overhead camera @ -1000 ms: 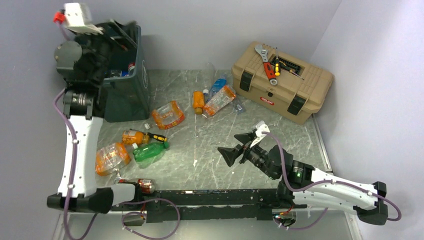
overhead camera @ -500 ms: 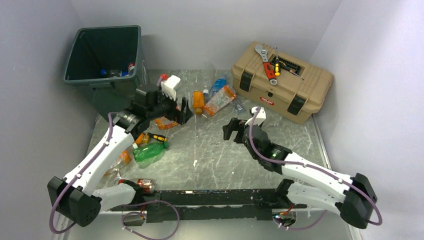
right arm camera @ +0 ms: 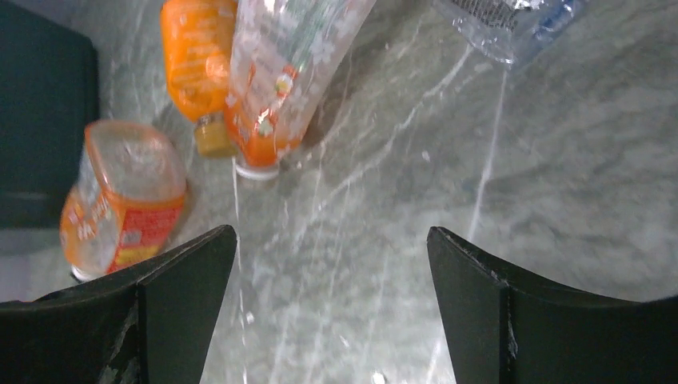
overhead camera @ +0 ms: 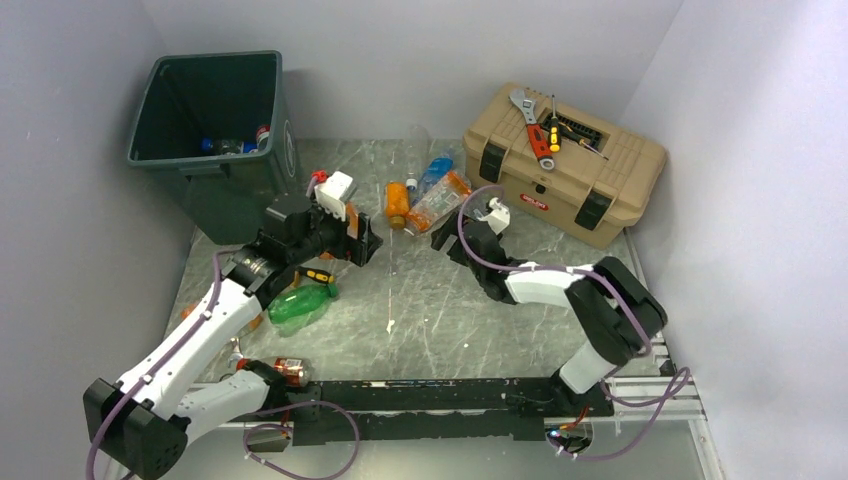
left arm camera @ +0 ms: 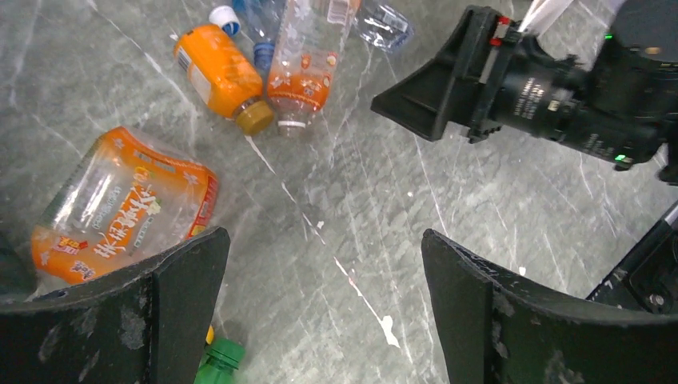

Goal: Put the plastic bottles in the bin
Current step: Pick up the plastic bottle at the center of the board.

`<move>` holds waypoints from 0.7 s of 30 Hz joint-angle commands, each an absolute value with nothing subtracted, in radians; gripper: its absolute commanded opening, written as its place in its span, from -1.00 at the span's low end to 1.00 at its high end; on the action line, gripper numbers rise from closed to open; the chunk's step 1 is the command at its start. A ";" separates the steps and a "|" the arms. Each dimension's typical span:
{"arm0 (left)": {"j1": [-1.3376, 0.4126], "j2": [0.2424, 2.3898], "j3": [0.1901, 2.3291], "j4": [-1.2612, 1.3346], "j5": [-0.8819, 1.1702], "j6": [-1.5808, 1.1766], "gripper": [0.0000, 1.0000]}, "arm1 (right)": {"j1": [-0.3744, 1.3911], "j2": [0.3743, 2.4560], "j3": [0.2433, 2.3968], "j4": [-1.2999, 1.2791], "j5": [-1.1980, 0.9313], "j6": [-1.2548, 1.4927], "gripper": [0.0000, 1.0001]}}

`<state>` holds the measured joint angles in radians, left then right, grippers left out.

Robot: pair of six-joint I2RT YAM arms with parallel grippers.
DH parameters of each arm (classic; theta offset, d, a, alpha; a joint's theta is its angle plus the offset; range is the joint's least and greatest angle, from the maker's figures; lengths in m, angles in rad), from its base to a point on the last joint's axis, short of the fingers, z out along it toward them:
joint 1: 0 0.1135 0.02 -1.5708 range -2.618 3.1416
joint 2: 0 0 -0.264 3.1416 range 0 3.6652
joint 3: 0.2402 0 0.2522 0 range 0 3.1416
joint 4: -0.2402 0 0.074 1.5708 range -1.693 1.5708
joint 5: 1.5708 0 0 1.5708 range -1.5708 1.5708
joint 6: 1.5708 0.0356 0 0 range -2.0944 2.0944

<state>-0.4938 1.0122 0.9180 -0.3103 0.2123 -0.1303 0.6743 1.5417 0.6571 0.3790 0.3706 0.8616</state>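
Note:
Plastic bottles lie scattered on the marble table. A small orange bottle (overhead camera: 397,203) (left arm camera: 220,72) lies beside a clear orange-labelled bottle (overhead camera: 440,200) (right arm camera: 280,72). A squashed orange-labelled bottle (left arm camera: 120,208) (right arm camera: 120,200) lies by my left finger. A green bottle (overhead camera: 300,305) lies nearer the front. The dark bin (overhead camera: 240,200) stands at the back left with bottles (overhead camera: 235,143) inside. My left gripper (overhead camera: 365,238) (left arm camera: 321,240) hangs open over bare table. My right gripper (overhead camera: 440,237) (right arm camera: 332,232) is open too, empty, just short of the clear bottle's cap.
A tan toolbox (overhead camera: 565,165) with a wrench and screwdrivers on top stands at the back right. A yellow-handled screwdriver (overhead camera: 318,274) lies by the green bottle. A crumpled clear bottle (right arm camera: 512,20) lies behind the right gripper. Another small bottle (overhead camera: 290,370) lies near the left base.
The left arm swung down from above the bin to the table's middle. The right gripper moved forward and left toward the back bottles. Both grippers stay open and empty.

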 commanded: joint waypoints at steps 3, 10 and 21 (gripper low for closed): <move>-0.511 0.977 0.911 -0.265 0.138 -0.145 0.90 | 0.594 1.703 0.743 0.664 0.237 1.031 0.83; -0.514 0.993 0.916 -0.262 0.172 -0.161 0.90 | 0.575 1.834 0.810 0.727 0.212 1.088 0.78; -0.515 1.003 0.916 -0.263 0.185 -0.169 0.91 | 0.564 1.975 0.903 0.713 0.201 1.143 0.55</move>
<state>-0.5102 1.0000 0.9180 -0.2970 0.1612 -0.1524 0.5751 1.9480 0.8558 0.6769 0.2001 1.1114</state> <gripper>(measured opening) 0.952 0.808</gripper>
